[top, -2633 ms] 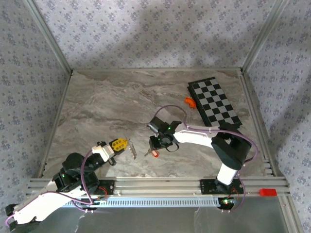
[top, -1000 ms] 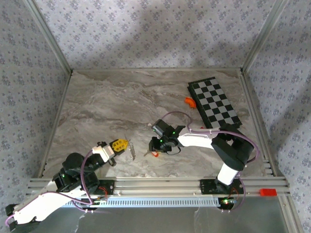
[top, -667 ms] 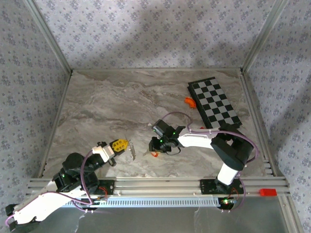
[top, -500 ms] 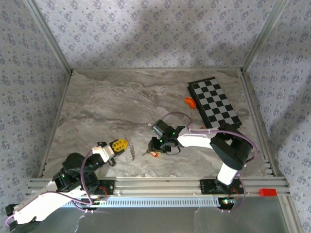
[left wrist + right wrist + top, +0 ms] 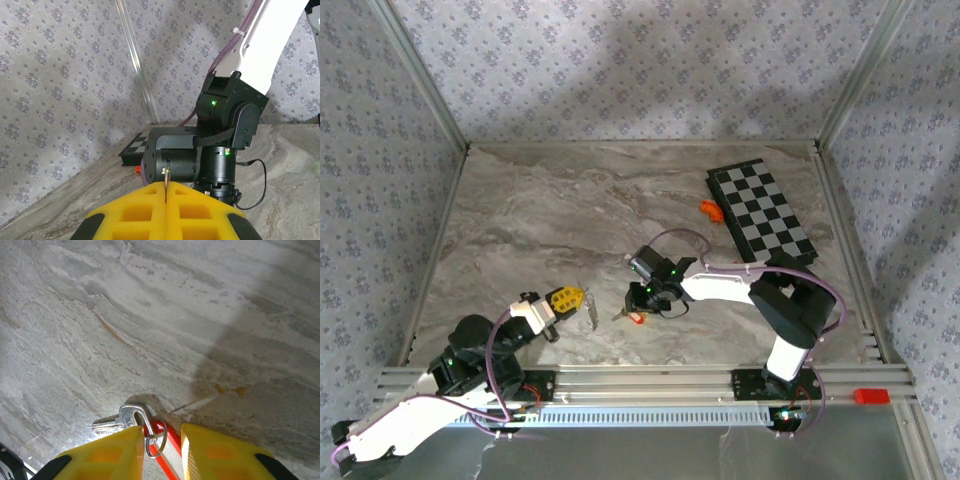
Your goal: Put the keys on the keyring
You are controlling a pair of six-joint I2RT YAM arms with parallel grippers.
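A small silver key (image 5: 116, 421) lies flat on the marble, and a little metal ring (image 5: 158, 438) passes through the slot in its head. A red-edged tag (image 5: 173, 439) lies under the ring. My right gripper (image 5: 162, 432) stands low over them, jaws apart, with ring and tag in the gap and the ring against the left finger (image 5: 110, 455). From above, the red tag shows beside the right gripper (image 5: 637, 306). My left gripper (image 5: 165, 186) is shut on a thin silvery metal piece (image 5: 165, 176), seen edge-on. That piece (image 5: 590, 310) hangs just left of the right gripper.
A folded chessboard (image 5: 760, 212) lies at the back right with an orange curved piece (image 5: 709, 209) beside its left edge. A red block (image 5: 868, 396) sits on the front rail at the right. The right arm's wrist (image 5: 220, 150) stands close in front of the left gripper.
The right wrist has shifted slightly left and turned a little over the key, and its jaws stand a bit narrower. The left arm and its metal piece have not moved.
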